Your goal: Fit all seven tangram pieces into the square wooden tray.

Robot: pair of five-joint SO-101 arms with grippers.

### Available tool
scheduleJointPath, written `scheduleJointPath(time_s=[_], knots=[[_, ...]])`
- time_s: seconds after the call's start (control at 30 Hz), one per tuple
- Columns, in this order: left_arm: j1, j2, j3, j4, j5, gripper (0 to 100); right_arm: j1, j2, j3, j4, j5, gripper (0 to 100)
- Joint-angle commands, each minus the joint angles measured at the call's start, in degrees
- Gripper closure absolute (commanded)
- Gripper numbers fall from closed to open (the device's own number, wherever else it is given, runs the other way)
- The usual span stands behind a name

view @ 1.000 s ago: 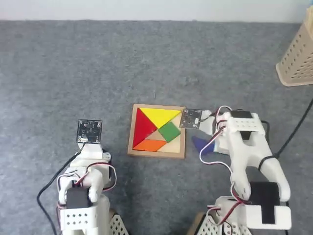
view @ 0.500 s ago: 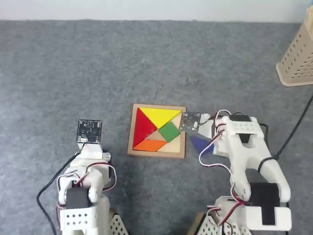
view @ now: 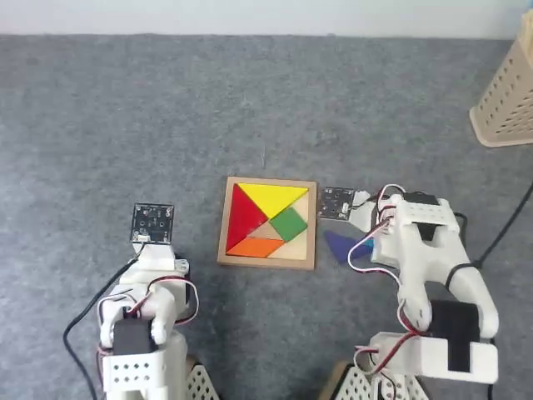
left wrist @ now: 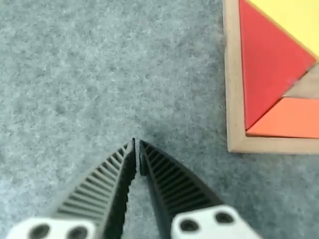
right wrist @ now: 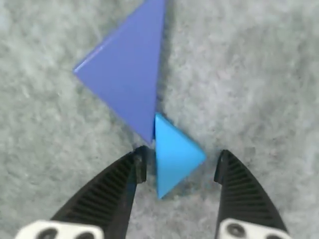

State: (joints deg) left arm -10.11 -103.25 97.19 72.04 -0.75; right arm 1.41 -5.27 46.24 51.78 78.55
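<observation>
The square wooden tray (view: 225,227) lies mid-table and holds yellow (view: 272,198), red (view: 242,218), green (view: 288,223) and orange (view: 255,247) pieces; bare wood shows between them. Right of the tray on the carpet lies a dark blue triangle (view: 341,243) (right wrist: 128,84), with a small light blue triangle (right wrist: 173,155) touching its tip. My right gripper (right wrist: 182,160) stands open low over the carpet, one finger on each side of the light blue triangle. My left gripper (left wrist: 137,146) is shut on nothing above bare carpet, left of the tray's corner (left wrist: 234,144).
A beige perforated basket (view: 508,92) stands at the far right edge. Grey carpet covers the table, with open room behind and left of the tray. Both arm bases sit at the near edge.
The right arm has drawn back to the right, away from the tray's right edge, and now sits over the two blue triangles. The left arm has kept still.
</observation>
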Motion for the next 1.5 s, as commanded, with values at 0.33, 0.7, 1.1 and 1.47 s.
scheduleJointPath(time_s=[0.33,0.7,1.1,1.47], knots=[[-0.2,-1.0,-0.7,0.3,0.5,99,0.1,-0.7,-3.8,-0.4,-8.6,96.2],[-0.2,-1.0,-0.7,0.3,0.5,99,0.3,-0.7,-15.4,7.8,-18.5,96.5],[-0.2,-1.0,-0.7,0.3,0.5,99,-17.7,0.0,-25.5,12.2,-25.3,96.4],[-0.2,-1.0,-0.7,0.3,0.5,99,-26.7,15.7,-41.4,12.7,-8.6,96.2]])
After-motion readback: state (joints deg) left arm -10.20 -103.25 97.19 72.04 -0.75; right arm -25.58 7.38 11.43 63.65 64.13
